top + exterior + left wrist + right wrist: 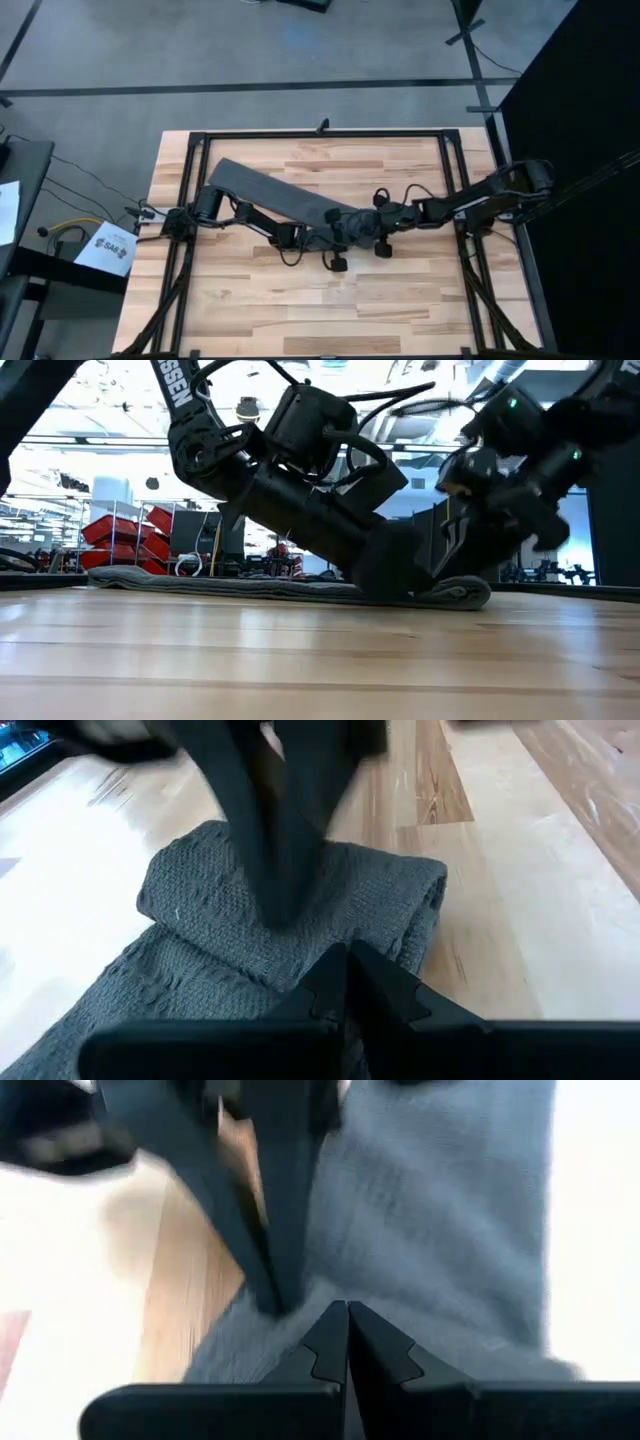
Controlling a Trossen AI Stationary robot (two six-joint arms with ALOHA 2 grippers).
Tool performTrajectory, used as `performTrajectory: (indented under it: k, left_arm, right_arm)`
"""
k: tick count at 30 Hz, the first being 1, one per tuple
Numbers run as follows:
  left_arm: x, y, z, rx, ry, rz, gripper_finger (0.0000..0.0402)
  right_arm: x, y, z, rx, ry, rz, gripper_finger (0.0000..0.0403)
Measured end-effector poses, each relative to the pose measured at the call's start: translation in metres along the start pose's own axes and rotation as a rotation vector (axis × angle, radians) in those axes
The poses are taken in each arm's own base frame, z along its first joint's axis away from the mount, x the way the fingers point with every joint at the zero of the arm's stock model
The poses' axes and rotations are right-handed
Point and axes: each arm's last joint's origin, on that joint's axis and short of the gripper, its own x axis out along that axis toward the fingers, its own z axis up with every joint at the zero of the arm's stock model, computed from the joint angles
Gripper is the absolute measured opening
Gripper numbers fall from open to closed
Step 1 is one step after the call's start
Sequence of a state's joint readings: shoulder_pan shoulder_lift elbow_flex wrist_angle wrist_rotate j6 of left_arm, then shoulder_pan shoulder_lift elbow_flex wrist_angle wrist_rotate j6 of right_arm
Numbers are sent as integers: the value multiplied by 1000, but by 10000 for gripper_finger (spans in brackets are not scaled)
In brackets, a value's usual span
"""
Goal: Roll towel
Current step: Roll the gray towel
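Your 2 grippers meet at the rolled end, the left gripper and right gripper both pressed closed against the plain dark grey soft cloth towel. It lies long across the pale wooden plank table. Uneven pushing could skew the roll or let it spring open.

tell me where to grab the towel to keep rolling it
Grip the towel at its folded-over end, where the cloth is doubled and thick. Come from above, past that end, so each claw straddles the fold. The rest lies flat in a long strip, offering nothing to pinch.
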State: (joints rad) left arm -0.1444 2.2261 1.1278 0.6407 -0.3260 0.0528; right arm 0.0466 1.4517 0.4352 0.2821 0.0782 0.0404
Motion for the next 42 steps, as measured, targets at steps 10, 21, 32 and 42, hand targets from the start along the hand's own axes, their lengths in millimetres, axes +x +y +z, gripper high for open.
performTrajectory:
  k: [10, 21, 32, 42]
  left_arm:
    - [0, 0, -1, -1, 10, 0, 6]
    - [0, 0, -2, 7, 16, 0, 6]
    - [-6, 4, 12, 65, -14, -5, 6]
    - [6, 57, 26, 203, -102, -181, 6]
  right_arm:
    - [-45, 8, 6, 138, 8, -45, 26]
    - [-20, 33, -9, 152, 22, -233, 138]
    - [2, 35, -22, 230, 73, -270, 188]
    - [0, 39, -24, 212, 83, -263, 189]
